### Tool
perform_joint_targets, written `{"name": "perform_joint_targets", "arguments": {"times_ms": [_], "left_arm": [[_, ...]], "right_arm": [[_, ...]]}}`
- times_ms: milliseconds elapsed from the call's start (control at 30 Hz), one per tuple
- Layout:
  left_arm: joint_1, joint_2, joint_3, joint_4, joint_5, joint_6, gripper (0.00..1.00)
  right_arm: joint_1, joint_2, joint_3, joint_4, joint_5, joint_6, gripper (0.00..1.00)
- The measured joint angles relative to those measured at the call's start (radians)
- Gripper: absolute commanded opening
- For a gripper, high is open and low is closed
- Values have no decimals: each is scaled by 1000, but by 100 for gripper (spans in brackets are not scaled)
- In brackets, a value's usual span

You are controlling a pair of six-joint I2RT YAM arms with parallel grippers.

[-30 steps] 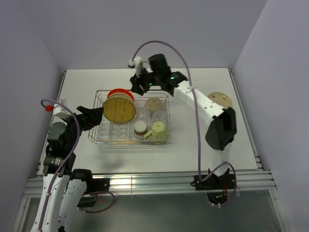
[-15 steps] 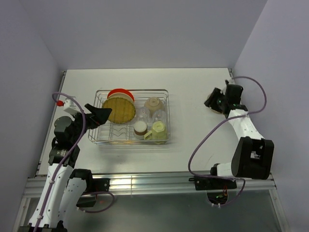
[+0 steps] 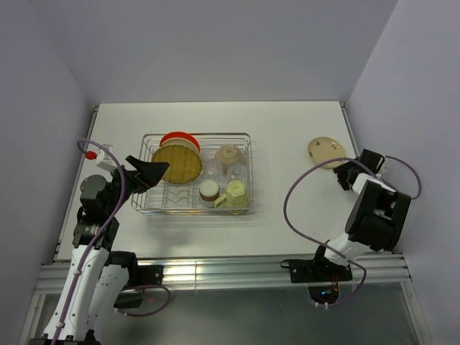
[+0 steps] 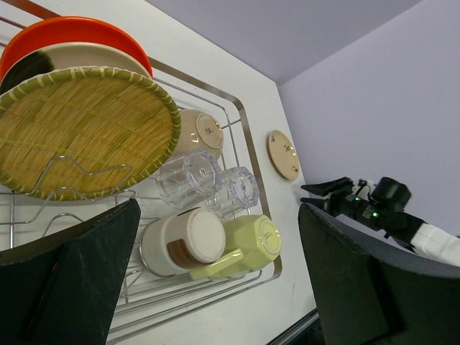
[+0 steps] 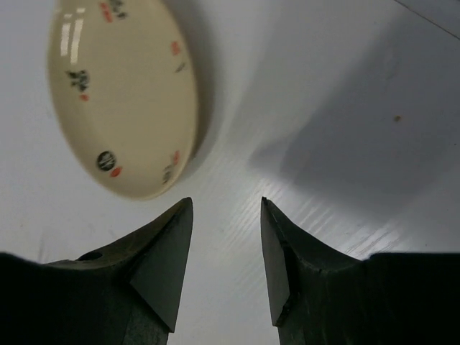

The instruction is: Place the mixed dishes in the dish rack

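- Left pincer [image 3: 147,172] gapes wide, empty, at the dish rack's [image 3: 180,212] left edge.
- Right pincer [image 5: 226,205] stands partly apart, empty, near the cream plate [image 5: 122,93] on the counter [image 5: 323,108].

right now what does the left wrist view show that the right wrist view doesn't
Only the left wrist: the rack, holding the orange plate, woven plate, bowl, clear cups, brown cup and green mug.

Only the right wrist: a close look at the small red and dark prints on the cream plate.

Both: the cream plate lying on the table outside the rack, and the right gripper near it, open and empty.
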Motion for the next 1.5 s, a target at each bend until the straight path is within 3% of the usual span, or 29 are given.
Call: {"name": "perform_joint_targets", "arguments": {"times_ms": [133,633,867,1000,1500], "left_arm": [[0,-4,-1,-3,-1,-16,99],[0,29,-1,-27,-12,-32,99],[0,68,-1,-28,-12,-31,99],[0,81,-1,-29,-14,-30,99],[0,57,0,-32,-19,-28,99]], "right_arm": [[-11,111,3,29,-10,52,48],[-9,288,113,181,-75,271,42],[-6,367,222,126,-83,311,9],[-1,372,227,122,-105,323,0],[74,365,214,126,-303,246,0]]}}
